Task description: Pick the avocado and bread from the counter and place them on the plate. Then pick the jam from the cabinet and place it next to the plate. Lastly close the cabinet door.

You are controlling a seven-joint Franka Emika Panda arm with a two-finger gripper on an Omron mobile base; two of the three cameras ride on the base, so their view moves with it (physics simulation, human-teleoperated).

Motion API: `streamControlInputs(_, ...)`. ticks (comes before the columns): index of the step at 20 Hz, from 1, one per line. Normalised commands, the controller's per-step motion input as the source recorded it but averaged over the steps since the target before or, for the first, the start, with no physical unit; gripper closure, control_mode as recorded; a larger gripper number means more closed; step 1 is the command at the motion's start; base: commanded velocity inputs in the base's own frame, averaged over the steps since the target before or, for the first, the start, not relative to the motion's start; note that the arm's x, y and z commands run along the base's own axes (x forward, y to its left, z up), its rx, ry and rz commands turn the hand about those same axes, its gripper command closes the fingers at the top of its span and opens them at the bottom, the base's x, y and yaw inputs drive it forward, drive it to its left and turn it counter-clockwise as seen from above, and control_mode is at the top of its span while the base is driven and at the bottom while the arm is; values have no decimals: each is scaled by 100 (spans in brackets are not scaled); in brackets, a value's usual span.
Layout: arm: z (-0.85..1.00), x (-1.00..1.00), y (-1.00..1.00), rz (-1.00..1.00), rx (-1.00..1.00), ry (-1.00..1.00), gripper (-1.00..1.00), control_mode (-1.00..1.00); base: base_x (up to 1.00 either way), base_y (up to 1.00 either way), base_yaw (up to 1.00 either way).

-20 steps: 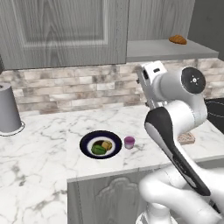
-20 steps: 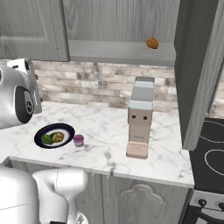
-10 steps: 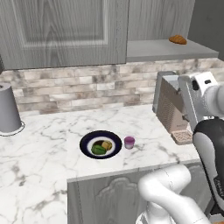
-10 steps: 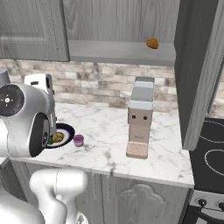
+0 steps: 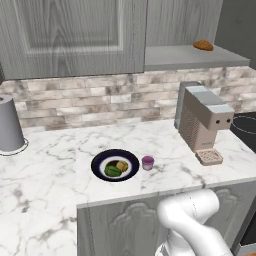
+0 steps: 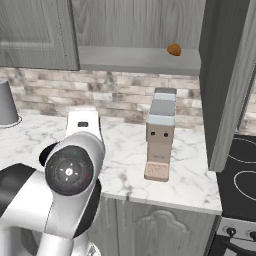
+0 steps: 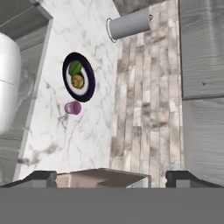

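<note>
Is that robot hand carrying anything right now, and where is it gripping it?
Nothing is held. The end effector is open, with only air between its fingertips. The jam stands beside the plate.

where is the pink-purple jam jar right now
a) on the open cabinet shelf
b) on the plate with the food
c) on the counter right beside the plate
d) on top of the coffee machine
c: the jam stands on the marble counter just beside the plate, which carries the avocado and the bread; the hand view shows it off the rim too.
</note>
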Motion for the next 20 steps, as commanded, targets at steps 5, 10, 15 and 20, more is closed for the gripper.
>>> streamControlInputs(5,-52,-56,-50,-1,13,-40,-100,-100,0,0,0)
streamControlInputs(10,-45,-49,-38,-3,11,-37,-100,-100,0,0,0)
streamControlInputs(15,-56,-24,-46,0,9,-27,-100,-100,0,0,0)
streamControlInputs(20,-56,-17,-47,0,10,-20,-100,-100,0,0,0)
